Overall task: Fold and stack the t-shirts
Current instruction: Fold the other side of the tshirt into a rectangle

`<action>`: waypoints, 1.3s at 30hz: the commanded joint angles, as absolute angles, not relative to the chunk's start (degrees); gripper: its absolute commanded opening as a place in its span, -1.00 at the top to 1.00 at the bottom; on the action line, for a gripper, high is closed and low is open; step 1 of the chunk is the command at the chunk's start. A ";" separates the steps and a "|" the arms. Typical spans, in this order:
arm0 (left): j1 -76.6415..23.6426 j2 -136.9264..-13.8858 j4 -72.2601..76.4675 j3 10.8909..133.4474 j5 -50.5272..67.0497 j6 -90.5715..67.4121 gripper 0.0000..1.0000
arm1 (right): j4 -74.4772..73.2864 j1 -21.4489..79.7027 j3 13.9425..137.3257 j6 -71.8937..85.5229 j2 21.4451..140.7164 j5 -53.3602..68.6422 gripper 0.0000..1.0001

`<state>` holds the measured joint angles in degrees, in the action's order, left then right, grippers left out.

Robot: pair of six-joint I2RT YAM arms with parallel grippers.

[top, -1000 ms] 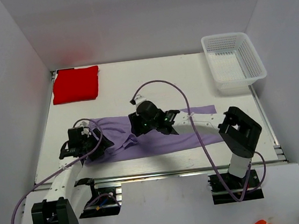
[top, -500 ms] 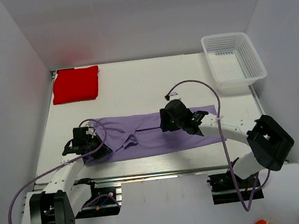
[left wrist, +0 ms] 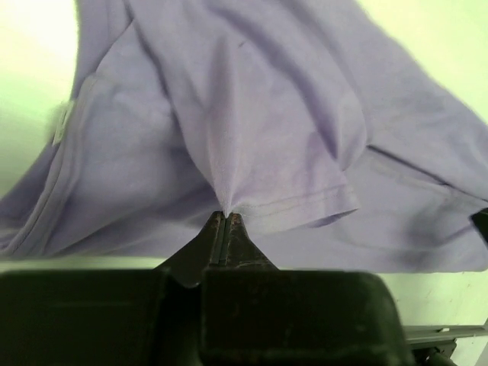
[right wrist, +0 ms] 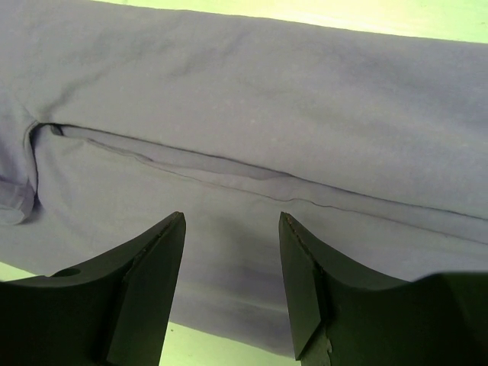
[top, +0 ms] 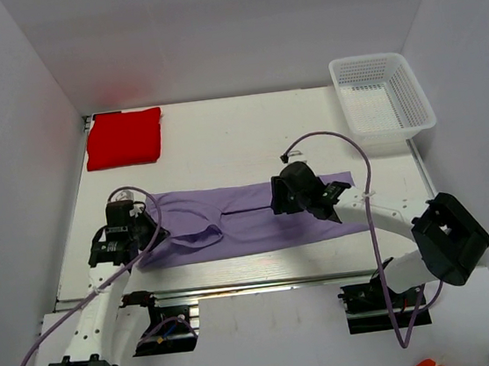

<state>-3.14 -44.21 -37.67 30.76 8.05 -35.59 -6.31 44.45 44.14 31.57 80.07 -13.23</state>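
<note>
I see a white surface boxed in by plain pale walls on three sides. The light purple cloth t-shirt lies as a long band across the near half, toward 6 o'clock. The bright red t-shirt, a neat folded rectangle, sits in the 10 o'clock corner. A white plastic mesh basket stands at 2 o'clock. My left tool is closed, pinching a peak of purple cloth at the band's 9 o'clock end. My right tool is open above the band's middle seam.
</note>
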 commanded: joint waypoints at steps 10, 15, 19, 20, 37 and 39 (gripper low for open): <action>-3.25 -49.22 -47.45 33.22 -2.10 -42.97 1.00 | -8.35 41.31 43.06 31.55 76.11 -15.55 -0.36; -3.25 -49.74 -49.48 35.94 -4.92 -42.98 -0.50 | -8.26 40.87 43.24 28.21 74.71 -14.85 -0.81; -3.25 -49.75 -49.48 36.47 -3.87 -41.75 -0.99 | -8.26 40.08 42.54 27.51 73.22 -15.20 -0.81; -3.25 -49.75 -49.48 36.47 -3.87 -41.75 -0.99 | -8.26 39.73 42.80 27.51 72.95 -16.08 -0.81; -6.15 -79.08 -11.51 41.83 16.44 -36.04 -0.99 | -5.71 22.68 43.85 25.05 86.20 -5.64 -0.81; -6.77 -85.15 -10.90 44.19 14.52 -35.42 -0.99 | -5.19 21.54 43.77 25.05 87.62 -2.82 -0.81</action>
<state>-5.96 -81.62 -16.86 40.38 13.23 -36.86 -7.22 22.59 42.92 26.28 86.32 -7.86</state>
